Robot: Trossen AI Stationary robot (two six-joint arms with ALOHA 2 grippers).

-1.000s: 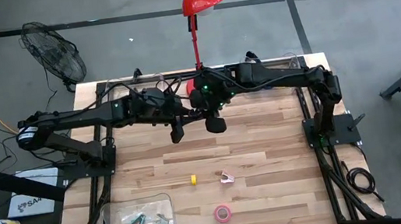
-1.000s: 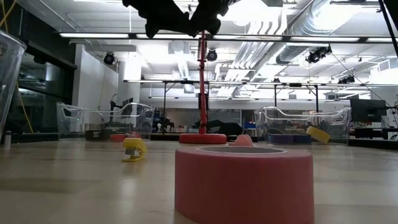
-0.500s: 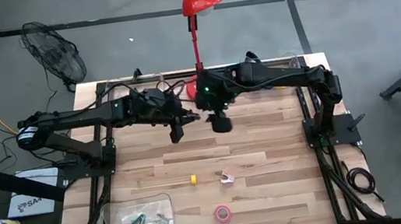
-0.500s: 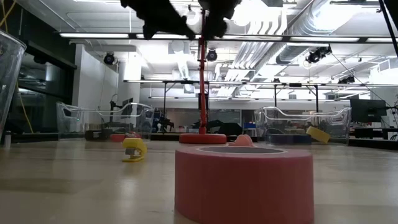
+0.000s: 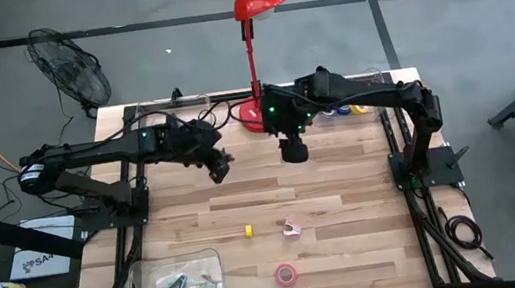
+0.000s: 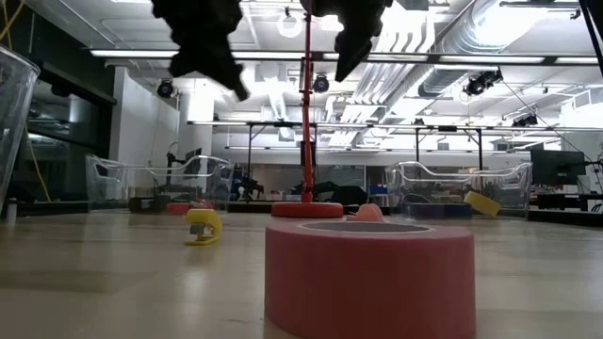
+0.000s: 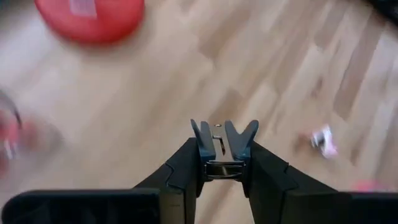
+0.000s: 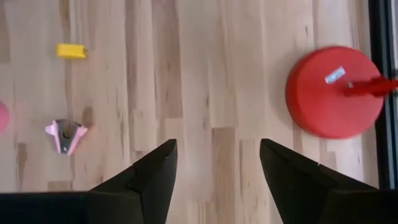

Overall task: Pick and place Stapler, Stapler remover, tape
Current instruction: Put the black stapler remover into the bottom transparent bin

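- Change since a second ago: the two grippers, then bunched together by the lamp base [image 5: 252, 116], have drawn apart. The left gripper [image 5: 222, 168] has moved toward its own side, the right gripper [image 5: 294, 152] toward its own.
- Reading: the left gripper most likely holds a small item; the right is empty.
- Left gripper: above the table's rear half, fingers [image 7: 203, 140] nearly closed, most likely a small item between them.
- Right gripper: above the table beside the lamp base, jaws partly open and empty in its wrist view.
- Task things: pink remover [image 5: 291, 226] and yellow piece [image 5: 247, 230] mid-table; pink tape [image 5: 286, 275] near the front edge; clear bin [image 5: 139, 278] front left.
- No stapler visible.
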